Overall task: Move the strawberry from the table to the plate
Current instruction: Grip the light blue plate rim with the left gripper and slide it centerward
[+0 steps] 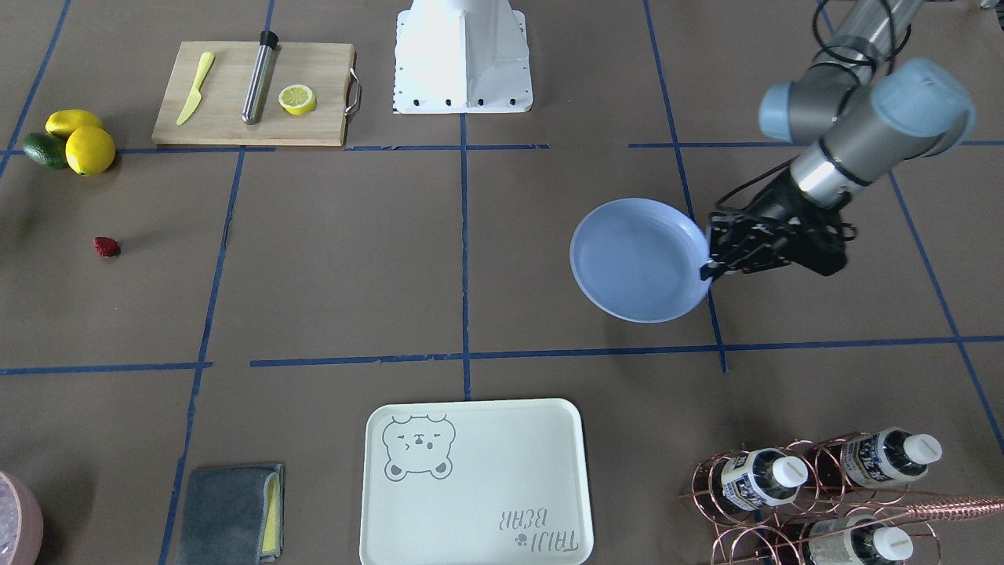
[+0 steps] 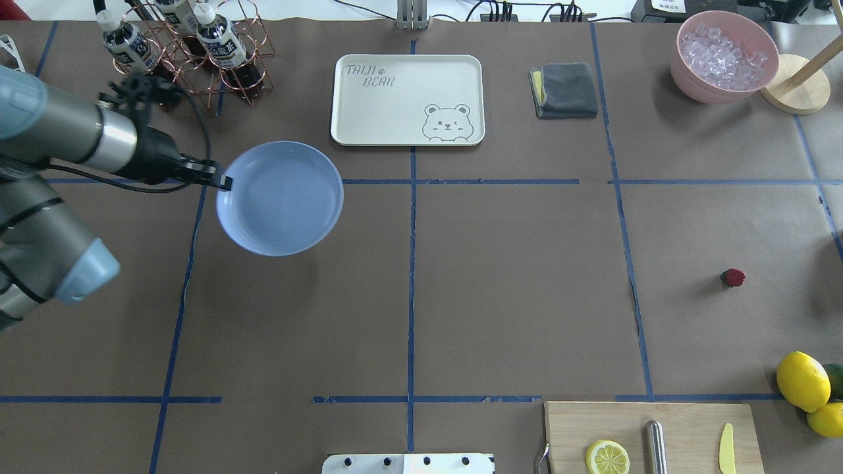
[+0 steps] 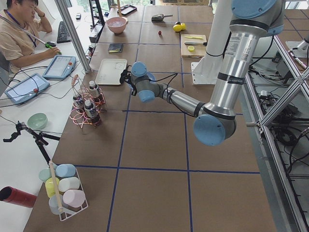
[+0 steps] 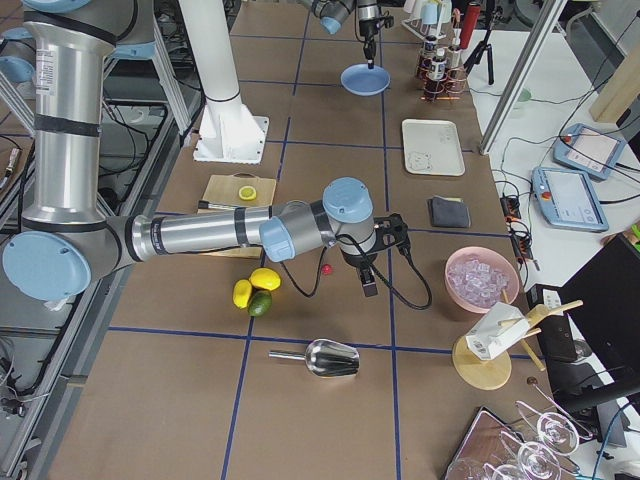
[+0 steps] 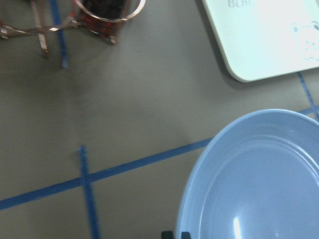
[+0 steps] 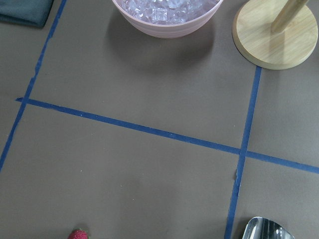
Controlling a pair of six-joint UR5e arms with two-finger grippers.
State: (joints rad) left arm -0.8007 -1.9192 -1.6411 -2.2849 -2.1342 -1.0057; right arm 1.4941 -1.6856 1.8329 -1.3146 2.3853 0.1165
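Note:
The tiny dark-red strawberry (image 1: 107, 247) (image 2: 732, 278) lies alone on the brown-paper table (image 2: 500, 296), at its right end as seen in the overhead view. It peeks in at the bottom edge of the right wrist view (image 6: 78, 234). The pale blue plate (image 1: 639, 259) (image 2: 280, 197) (image 5: 254, 179) is far off on the left side. My left gripper (image 1: 710, 265) (image 2: 224, 181) is shut on the plate's rim. Only the exterior right view shows my right gripper (image 4: 368, 285), close beside the strawberry (image 4: 327, 269); it is open.
Two lemons (image 2: 803, 382) and an avocado sit near the strawberry. The cutting board (image 2: 649, 434) holds a lemon half, a knife and a metal rod. Also here are a bear tray (image 2: 408, 99), grey cloth (image 2: 565, 90), ice bowl (image 2: 724, 56), bottle rack (image 2: 191, 52) and metal scoop (image 4: 330, 357).

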